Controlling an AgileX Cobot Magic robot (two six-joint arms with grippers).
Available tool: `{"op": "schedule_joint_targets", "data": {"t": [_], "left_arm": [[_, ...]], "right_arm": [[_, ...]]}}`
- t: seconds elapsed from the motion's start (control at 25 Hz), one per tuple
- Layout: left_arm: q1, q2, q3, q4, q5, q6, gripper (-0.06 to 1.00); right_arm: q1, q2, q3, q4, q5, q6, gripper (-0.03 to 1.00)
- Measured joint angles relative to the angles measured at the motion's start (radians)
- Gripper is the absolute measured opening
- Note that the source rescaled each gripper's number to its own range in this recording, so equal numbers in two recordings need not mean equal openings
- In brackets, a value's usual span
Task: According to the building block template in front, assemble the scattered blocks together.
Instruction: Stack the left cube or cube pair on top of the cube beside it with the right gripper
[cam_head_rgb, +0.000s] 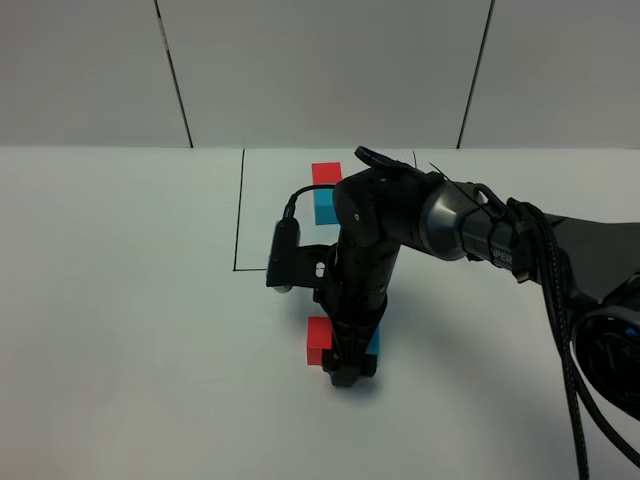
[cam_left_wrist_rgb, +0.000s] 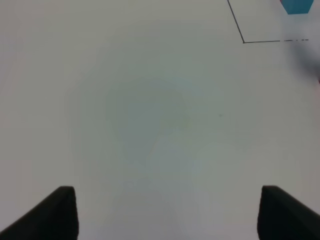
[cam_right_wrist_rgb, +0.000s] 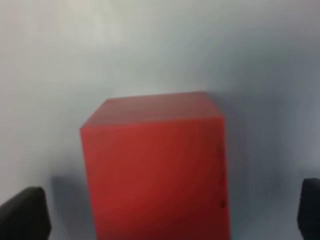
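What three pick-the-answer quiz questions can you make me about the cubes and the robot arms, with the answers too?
1. Where is the loose red cube?
A) inside the black lines
B) outside them, right beside the right gripper
C) stacked on a cyan cube

2. How many red cubes does the high view show?
A) one
B) two
C) four

3. How do the jaws of the left gripper stand?
A) apart, with nothing between them
B) shut on a red cube
C) shut on a cyan cube

Answers:
1 B: it lies on the table, nearer the camera than the lines, next to that gripper.
2 B: the loose one plus the one in the template.
3 A: the left wrist view shows only bare table between them.
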Motion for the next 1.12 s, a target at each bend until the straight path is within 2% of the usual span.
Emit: {"op": "schedule_joint_targets", "data": {"t": [0.48,0.56,0.64,0.72,0.8,0.96,1.12], "left_arm": [[0.0,0.0,0.0,0.0,0.0,0.0,0.62],[0.0,0.0,0.0,0.0,0.0,0.0,0.62],[0.0,0.0,0.0,0.0,0.0,0.0,0.62],[0.0,0.0,0.0,0.0,0.0,0.0,0.62],[0.0,0.0,0.0,0.0,0.0,0.0,0.62],[0.0,0.0,0.0,0.0,0.0,0.0,0.62],[0.0,0.0,0.0,0.0,0.0,0.0,0.62]], "right_arm": [[0.0,0.011,0.0,0.031,-0.006,0.0,0.98],[0.0,0.011,0.0,0.032,-0.007,0.005,0.85],[0.0,0.011,0.0,0.032,-0.007,0.005,0.65],[0.0,0.011,0.0,0.029,-0.005,0.006,0.36],[0.0,0.011,0.0,0.028,-0.003,0.012,0.02],[0.0,0.011,0.0,0.029,-0.004,0.055,0.01],[0.0,0.007,0.0,0.061,-0.006,0.177,0.01]]}}
